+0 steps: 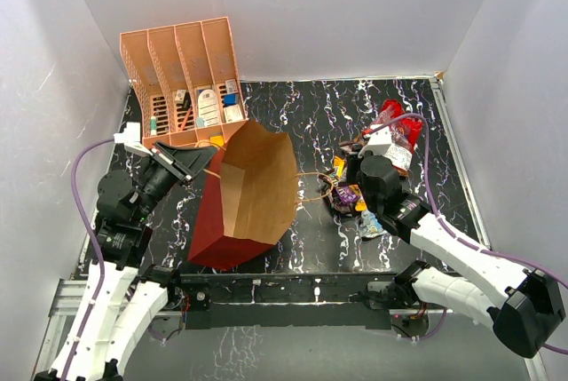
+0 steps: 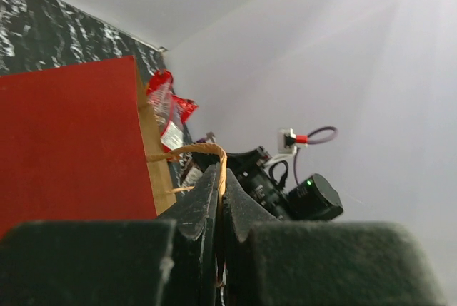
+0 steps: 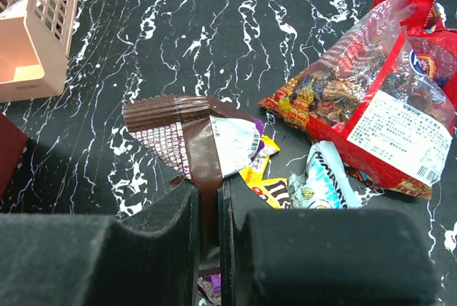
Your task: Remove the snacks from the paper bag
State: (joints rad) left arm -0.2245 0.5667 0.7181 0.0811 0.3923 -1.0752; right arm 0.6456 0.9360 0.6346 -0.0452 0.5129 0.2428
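The paper bag (image 1: pixel 253 199), dark red outside and brown inside, lies tilted with its mouth facing up and to the right. My left gripper (image 1: pixel 202 162) (image 2: pixel 220 177) is shut on its tan loop handle (image 2: pixel 193 150) beside the bag's red wall (image 2: pixel 71 142). On the right, my right gripper (image 1: pixel 349 187) (image 3: pixel 208 188) is shut on a brown snack packet (image 3: pixel 193 138) well above the table. Beside it lie a yellow packet (image 3: pixel 275 190) and a silver-blue packet (image 3: pixel 325 181). The large red-and-clear sweets bag (image 3: pixel 371 99) (image 1: pixel 401 128) lies further right. The inside of the paper bag is partly visible.
A peach slotted file rack (image 1: pixel 182 70) (image 3: pixel 32 28) with small boxes stands at the back left, close behind the bag. White walls close in the black marbled table (image 1: pixel 311 106) on three sides.
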